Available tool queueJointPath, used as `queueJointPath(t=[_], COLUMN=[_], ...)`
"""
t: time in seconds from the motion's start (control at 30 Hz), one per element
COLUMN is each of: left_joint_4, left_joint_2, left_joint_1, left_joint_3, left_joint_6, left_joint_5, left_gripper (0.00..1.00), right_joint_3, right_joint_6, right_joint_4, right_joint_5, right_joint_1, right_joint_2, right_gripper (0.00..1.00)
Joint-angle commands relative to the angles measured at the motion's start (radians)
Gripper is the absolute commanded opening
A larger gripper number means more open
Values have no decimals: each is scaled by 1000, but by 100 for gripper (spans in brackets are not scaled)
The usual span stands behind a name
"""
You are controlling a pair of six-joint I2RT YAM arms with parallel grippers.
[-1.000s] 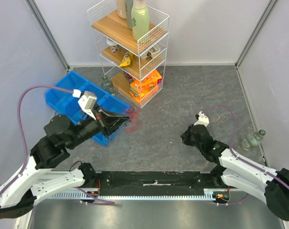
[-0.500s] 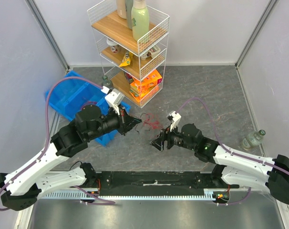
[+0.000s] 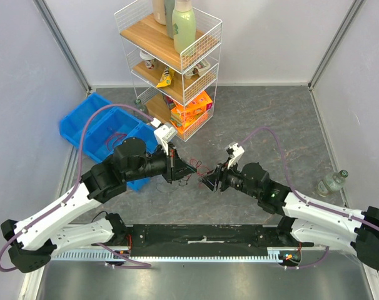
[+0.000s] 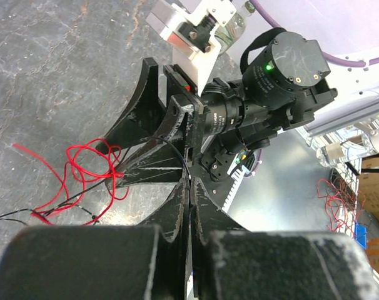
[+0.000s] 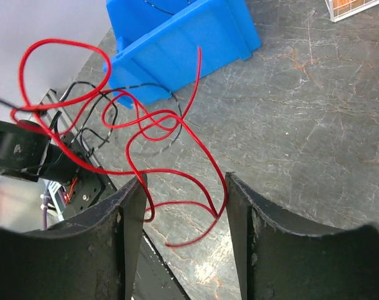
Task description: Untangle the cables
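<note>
Top external shows both arms swung closer together than before. Left gripper (image 3: pixel 191 169) pinches the cables (image 5: pixel 142 125); right gripper (image 5: pixel 183 181) gapes around a red loop.

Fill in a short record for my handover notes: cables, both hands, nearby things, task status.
cables: thin red and black wires, looped together in one tangle between the two hands
left hand: shut on the cables, a black strand running into the closed fingers
right hand: open, facing the left hand; a red loop passes between its fingers
blue bin: on the table behind the left arm
task status: not yet untangled
</note>
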Motion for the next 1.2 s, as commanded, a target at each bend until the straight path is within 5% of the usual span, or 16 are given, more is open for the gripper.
queueJointPath(t=[0.0,0.2,0.3,0.4,0.43,0.57,0.9,1.17], left_joint_4=[62,59,44,12,1,-57,-165,-217], left_joint_2=[-12,-27,-35,-52,-58,-93,-345,-443], left_joint_1=[-2,-2,-2,-2,-2,-2,-2,-4], left_joint_3=[7,-5,1,28,39,105,183,291], left_joint_6=[-26,-32,-23,4,17,70,165,234], left_joint_5=[53,57,48,30,27,2,-435,-573], left_gripper=[2,2,2,2,2,2,2,2], right_joint_3=[12,7,10,24,27,27,-57,-67], right_joint_6=[6,15,24,67,100,274,315,296], right_joint_4=[56,63,21,-128,-184,-448,-605,-620], right_joint_5=[21,10,84,267,347,605,527,474], right_joint_1=[0,2,0,0,0,-50,-348,-484], right_joint_2=[21,41,31,27,29,24,-23,-19], right_gripper=[63,59,37,2,0,0,0,0])
